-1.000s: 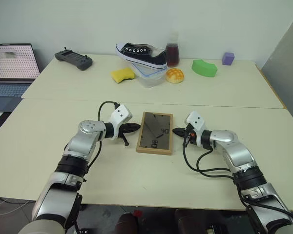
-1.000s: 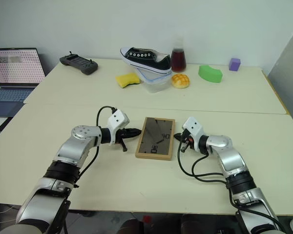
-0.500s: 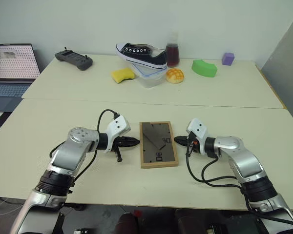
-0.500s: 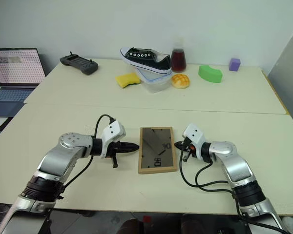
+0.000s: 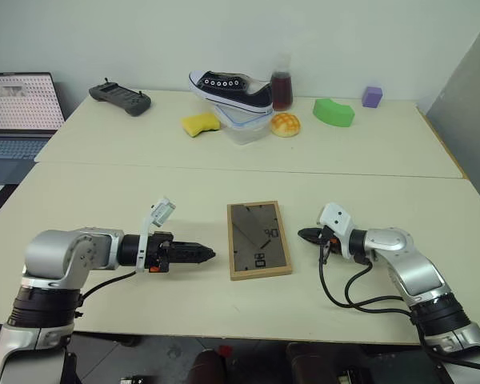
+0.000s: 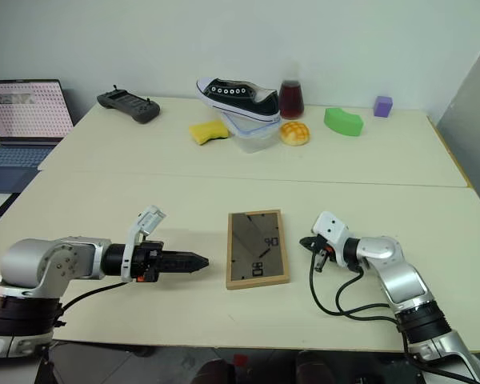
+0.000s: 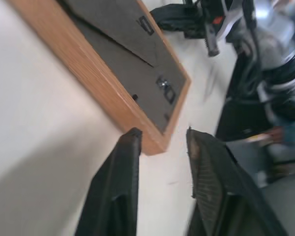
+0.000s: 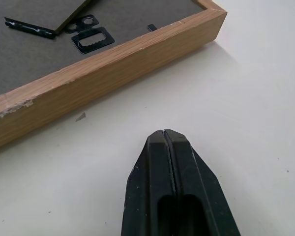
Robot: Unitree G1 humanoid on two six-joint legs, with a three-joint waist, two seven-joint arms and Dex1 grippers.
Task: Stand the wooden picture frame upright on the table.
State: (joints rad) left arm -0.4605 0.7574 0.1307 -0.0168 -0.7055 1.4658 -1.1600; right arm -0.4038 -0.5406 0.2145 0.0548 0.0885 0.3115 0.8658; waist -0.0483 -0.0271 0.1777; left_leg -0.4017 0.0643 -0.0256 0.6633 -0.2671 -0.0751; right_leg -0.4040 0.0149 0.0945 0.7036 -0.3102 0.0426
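Left gripper point(image 5: 208, 254) sits low over the worktop point(image 5: 104, 200), its fingers point(image 7: 119, 191) parted with a clear gap between them, pointing at the near corner of the wooden picture frame point(image 5: 258, 239) and just short of touching it; right gripper point(image 5: 302, 234) waits on the frame's other side, fingertips pressed tight together, apart from the wood and holding nothing; between the two, the frame lies flat on the near section of the worktop, face down, so the job has barely begun; nothing is lifted, the fold-out stand looks flush against the back, and raising, propping and setting it upright all remain. The frame itself: a small light-wood rectangle, dark panel showing, with small metal hangers and clips on it; one long edge looks a little scuffed in the right wrist view.
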